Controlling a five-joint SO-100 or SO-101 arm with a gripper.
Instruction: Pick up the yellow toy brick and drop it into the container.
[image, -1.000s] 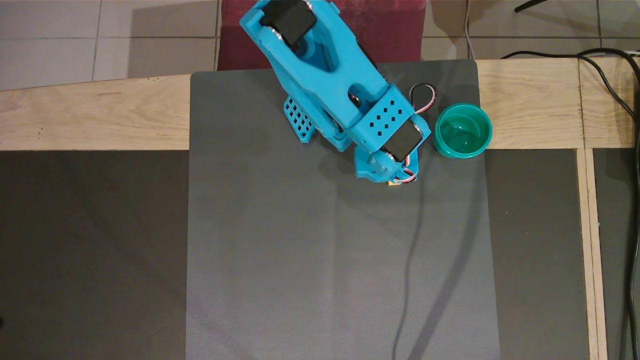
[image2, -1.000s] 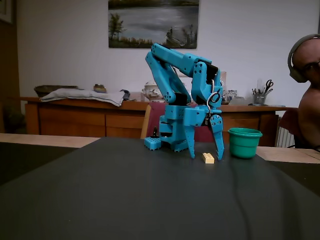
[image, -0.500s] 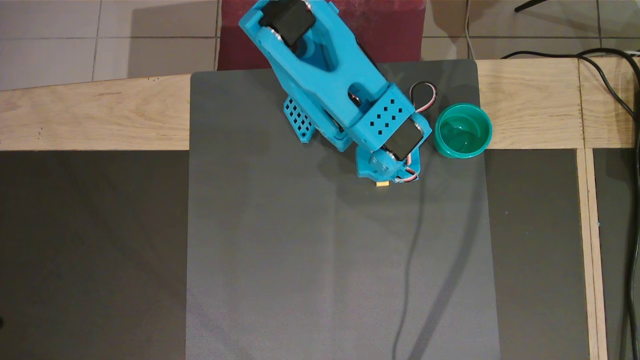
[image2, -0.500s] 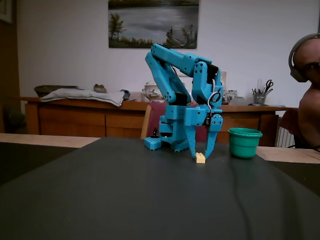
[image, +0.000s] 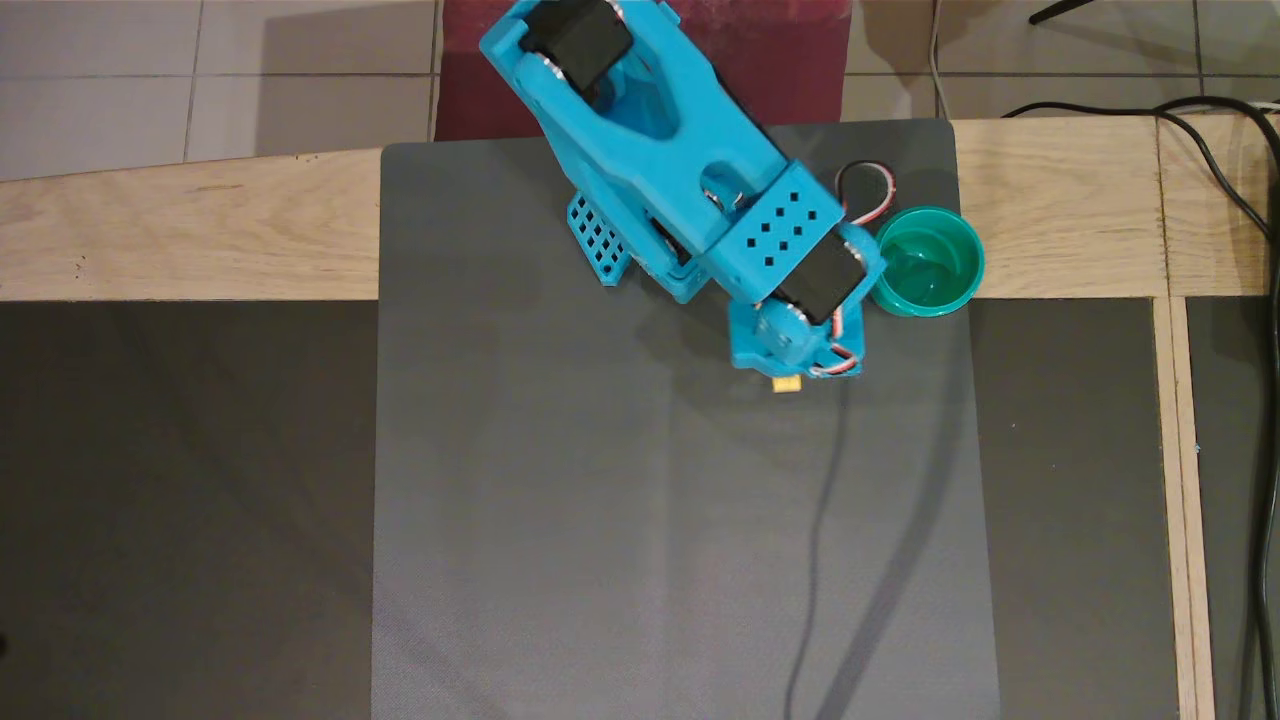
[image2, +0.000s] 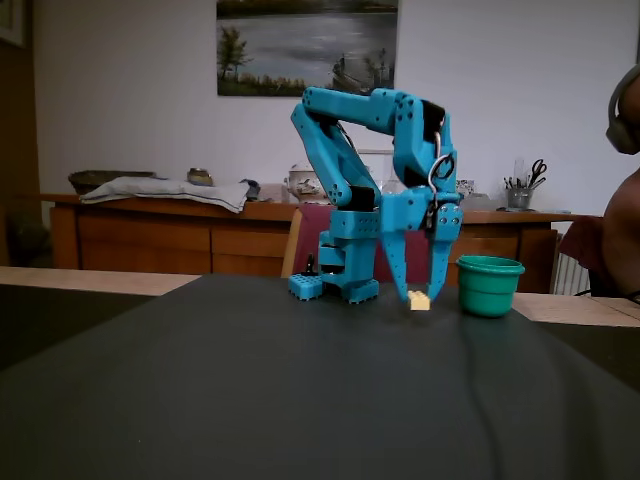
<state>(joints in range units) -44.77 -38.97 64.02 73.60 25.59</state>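
Observation:
The yellow toy brick (image2: 420, 300) sits between the tips of my blue gripper (image2: 419, 296), which points straight down. Both fingertips touch the brick's sides, and it hangs slightly tilted at or just above the grey mat. In the overhead view only an edge of the brick (image: 787, 383) shows below the wrist, and the fingers are hidden under the arm. The container, a teal-green cup (image: 928, 261), stands upright and empty just beyond and to the right of the wrist. It also shows in the fixed view (image2: 490, 286), right of the gripper.
The grey mat (image: 680, 520) lies on a wooden table (image: 180, 240). The arm's base (image2: 345, 270) stands at the mat's far side. Black cables (image: 1250, 200) run along the right edge of the table. A person sits at the far right of the fixed view (image2: 615, 240).

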